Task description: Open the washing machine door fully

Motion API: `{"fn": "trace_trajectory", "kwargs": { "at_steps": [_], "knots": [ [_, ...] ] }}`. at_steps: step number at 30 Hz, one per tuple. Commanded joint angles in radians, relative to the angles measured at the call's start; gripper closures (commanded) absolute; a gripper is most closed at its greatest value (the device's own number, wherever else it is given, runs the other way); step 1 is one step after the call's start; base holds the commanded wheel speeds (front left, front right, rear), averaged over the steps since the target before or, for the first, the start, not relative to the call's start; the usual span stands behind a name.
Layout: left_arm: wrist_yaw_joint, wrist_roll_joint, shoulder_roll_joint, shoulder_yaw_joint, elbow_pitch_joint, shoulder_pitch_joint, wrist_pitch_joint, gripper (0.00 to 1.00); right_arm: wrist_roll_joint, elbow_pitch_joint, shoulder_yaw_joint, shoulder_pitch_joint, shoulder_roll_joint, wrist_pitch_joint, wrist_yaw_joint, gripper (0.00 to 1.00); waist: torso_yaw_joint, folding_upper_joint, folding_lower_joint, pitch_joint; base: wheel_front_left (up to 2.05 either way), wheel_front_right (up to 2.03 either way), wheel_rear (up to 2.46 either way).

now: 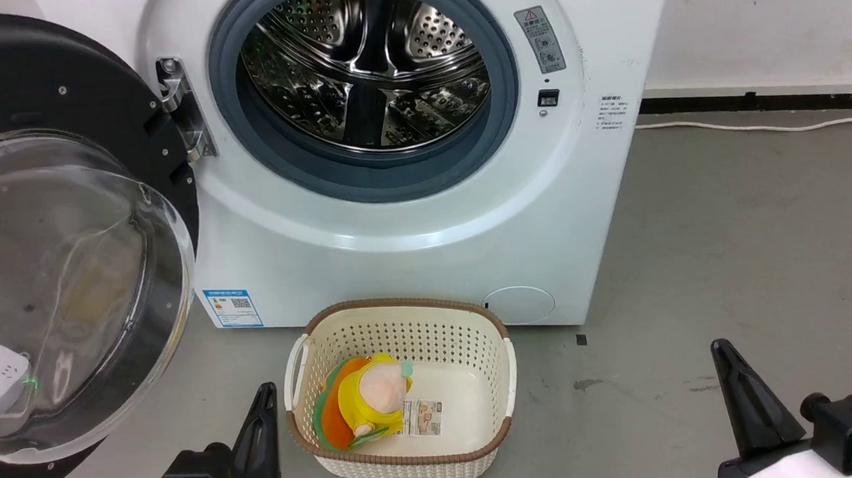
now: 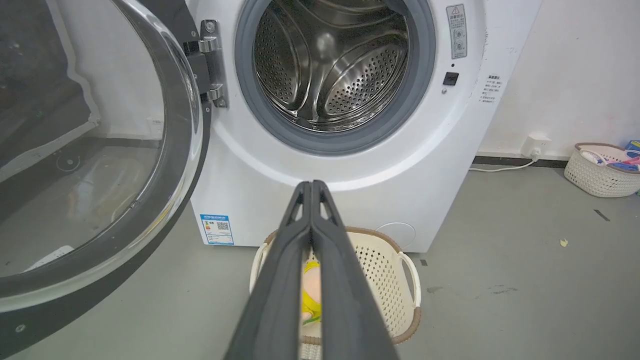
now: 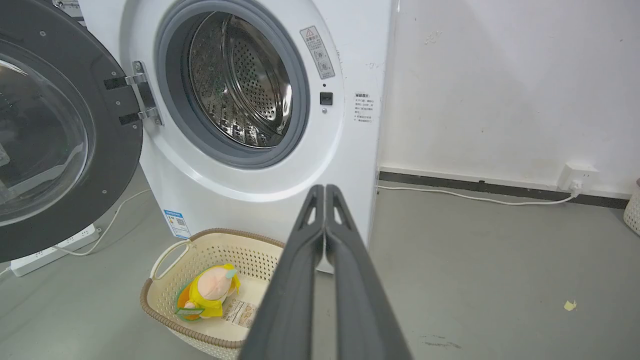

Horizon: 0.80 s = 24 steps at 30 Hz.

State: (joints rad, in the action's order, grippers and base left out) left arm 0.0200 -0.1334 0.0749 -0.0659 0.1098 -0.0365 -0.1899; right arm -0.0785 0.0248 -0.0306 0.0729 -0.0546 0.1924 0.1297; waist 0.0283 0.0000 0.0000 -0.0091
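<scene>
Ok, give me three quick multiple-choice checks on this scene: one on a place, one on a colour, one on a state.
1. Where is the basket? A on the floor in front of the washing machine; B on top of it; C behind it.
2. What colour is the sticker on the machine's front? A red; B blue; C green.
3. How is the washing machine door? A shut; B swung open on its hinge; C off and lying flat.

1 A: it stands on the floor below the opening.
2 B: it is blue, low on the front.
3 B: the drum is exposed and the door hangs out to the left.
</scene>
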Motion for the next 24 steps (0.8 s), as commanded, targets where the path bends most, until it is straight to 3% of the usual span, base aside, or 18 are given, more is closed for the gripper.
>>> {"fn": "trace_trajectory", "kwargs": {
  "at_steps": [1,24],
  "knots": [
    [-0.005,0.012,-0.005,0.005,-0.007,0.010,0.007,1.00,0.008,-0.005,0.001,-0.017,0.001,-0.009,0.000,1.00,-0.001,0.0000,0.0000,0.000,0.00,0.00,0.00],
    [-0.009,0.043,-0.010,0.020,-0.033,0.017,0.054,1.00,0.026,-0.010,0.008,-0.032,0.002,-0.056,0.000,1.00,-0.008,0.0000,0.0000,0.002,0.00,0.00,0.00]
  ]
}}
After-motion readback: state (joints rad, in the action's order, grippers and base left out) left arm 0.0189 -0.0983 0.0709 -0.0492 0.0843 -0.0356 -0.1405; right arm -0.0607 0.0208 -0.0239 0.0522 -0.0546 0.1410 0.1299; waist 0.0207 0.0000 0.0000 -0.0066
